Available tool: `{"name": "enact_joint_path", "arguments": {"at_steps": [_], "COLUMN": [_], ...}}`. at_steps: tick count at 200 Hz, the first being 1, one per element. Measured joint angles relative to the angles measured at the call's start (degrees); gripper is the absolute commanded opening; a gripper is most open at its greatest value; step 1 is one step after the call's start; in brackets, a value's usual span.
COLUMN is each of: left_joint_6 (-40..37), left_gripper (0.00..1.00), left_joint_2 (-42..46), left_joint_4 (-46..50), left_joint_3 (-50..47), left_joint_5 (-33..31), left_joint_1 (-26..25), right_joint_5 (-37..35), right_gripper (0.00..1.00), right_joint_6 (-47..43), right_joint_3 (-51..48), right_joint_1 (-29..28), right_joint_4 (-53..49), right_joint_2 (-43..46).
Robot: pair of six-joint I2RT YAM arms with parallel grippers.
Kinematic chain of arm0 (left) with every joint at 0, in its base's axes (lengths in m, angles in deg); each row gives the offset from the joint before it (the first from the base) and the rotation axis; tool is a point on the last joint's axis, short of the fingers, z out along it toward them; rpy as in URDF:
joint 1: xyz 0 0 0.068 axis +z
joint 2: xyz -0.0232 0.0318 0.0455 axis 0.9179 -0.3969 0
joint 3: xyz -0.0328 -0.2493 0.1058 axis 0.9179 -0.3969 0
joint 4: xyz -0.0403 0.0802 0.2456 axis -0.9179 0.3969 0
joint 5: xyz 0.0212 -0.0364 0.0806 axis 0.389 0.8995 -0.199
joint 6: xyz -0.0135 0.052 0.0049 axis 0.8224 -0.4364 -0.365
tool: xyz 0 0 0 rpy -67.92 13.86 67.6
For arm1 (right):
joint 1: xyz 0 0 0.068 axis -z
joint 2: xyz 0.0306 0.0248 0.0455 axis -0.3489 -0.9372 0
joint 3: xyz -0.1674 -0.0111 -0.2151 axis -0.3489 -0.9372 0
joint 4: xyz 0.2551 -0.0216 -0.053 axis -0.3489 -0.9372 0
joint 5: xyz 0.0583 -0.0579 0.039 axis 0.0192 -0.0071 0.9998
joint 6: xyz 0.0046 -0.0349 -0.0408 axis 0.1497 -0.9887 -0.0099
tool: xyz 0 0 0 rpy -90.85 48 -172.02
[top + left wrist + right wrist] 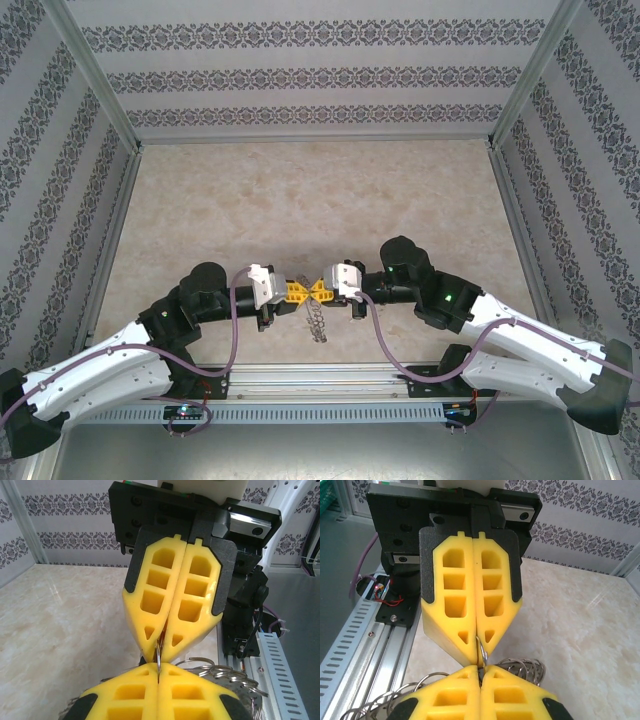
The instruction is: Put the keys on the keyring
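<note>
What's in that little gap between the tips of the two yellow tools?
A thin wire of the keyring, pinched by both the left tool and the right tool. Both wrist views show it.

- A table (300,200) with a pale beige, marble-like top.
- Walls (310,70) on three sides, papered white with dark ornamental bands.
- Silvery metal frame posts (95,75) slanting up at the corners.
- A metal rail (320,378) along the near edge, with a slotted white cable duct (320,412) beside it.
- Something green, perhaps a crate (329,492), blurred in the right wrist view's corner.
</note>
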Motion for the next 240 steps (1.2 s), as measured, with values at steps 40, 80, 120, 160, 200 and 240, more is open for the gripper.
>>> {"name": "enact_joint_path", "arguments": {"at_steps": [40,80,120,160,200,240], "left_joint_6": [-2.1,-3.9,-5.1,-5.0,-4.2,-2.4], "left_gripper": [0.11,0.11,0.0,0.0,0.0,0.0], "left_joint_2": [-3.9,-9.3,-12.4,-10.7,-9.5,-9.4], "left_joint_4": [5.0,9.7,11.7,8.8,4.2,-0.9], "left_joint_3": [3.7,7.8,9.1,6.8,4.2,2.7], "left_joint_5": [-5.1,-9.4,-10.7,-8.3,-4.7,-1.2], "left_joint_1": [0.0,0.0,0.0,0.0,0.1,0.6], "right_joint_5": [-4.9,-10.1,-13.8,-14.1,-9.6,-3.7], "right_gripper": [0.0,0.0,0.0,0.0,0.07,0.12], "right_joint_6": [-1.3,-2.4,-3.7,-3.7,-2.7,-0.3], "right_joint_3": [0.9,3.2,4.5,4.6,1.9,-0.9], "right_joint_1": [0.0,0.0,-0.3,-1.1,0.2,3.0], "right_joint_4": [-1.7,-5.1,-8.6,-9.4,-7.8,-4.4], "right_joint_2": [-1.4,-4.2,-6.4,-5.2,-2.2,0.9]}}
